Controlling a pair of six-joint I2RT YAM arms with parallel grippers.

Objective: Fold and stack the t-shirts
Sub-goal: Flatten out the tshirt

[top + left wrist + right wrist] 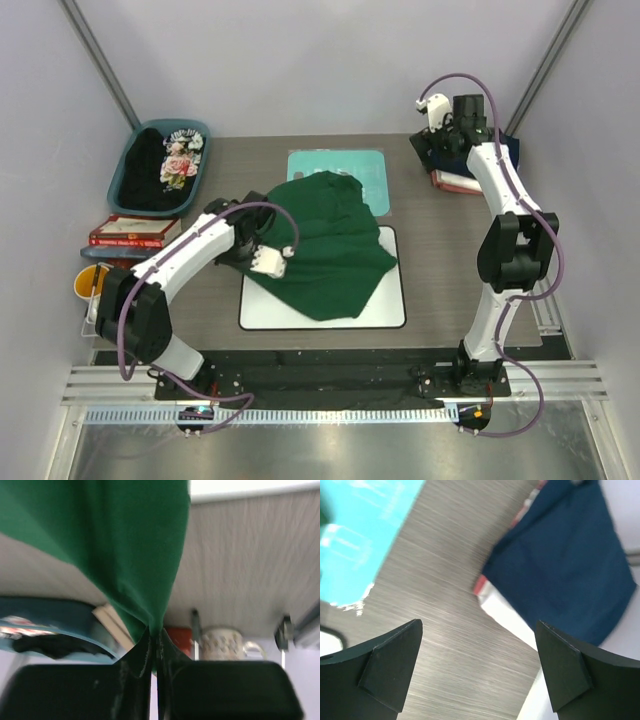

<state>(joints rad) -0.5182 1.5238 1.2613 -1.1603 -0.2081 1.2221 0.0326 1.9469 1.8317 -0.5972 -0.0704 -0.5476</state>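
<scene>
Left claw [155, 642] pinches green t-shirt [330, 240], lengthwise near-to-far.

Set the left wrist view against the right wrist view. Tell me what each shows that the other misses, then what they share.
Only the left wrist view: the left gripper shut on a fold of the dark green t-shirt, with a patterned mug and a blue bin behind it.
Only the right wrist view: the right gripper open and empty, the folded navy t-shirt topping a stack with white and reddish edges, and the teal board.
Both: the grey wood-grain table.
</scene>
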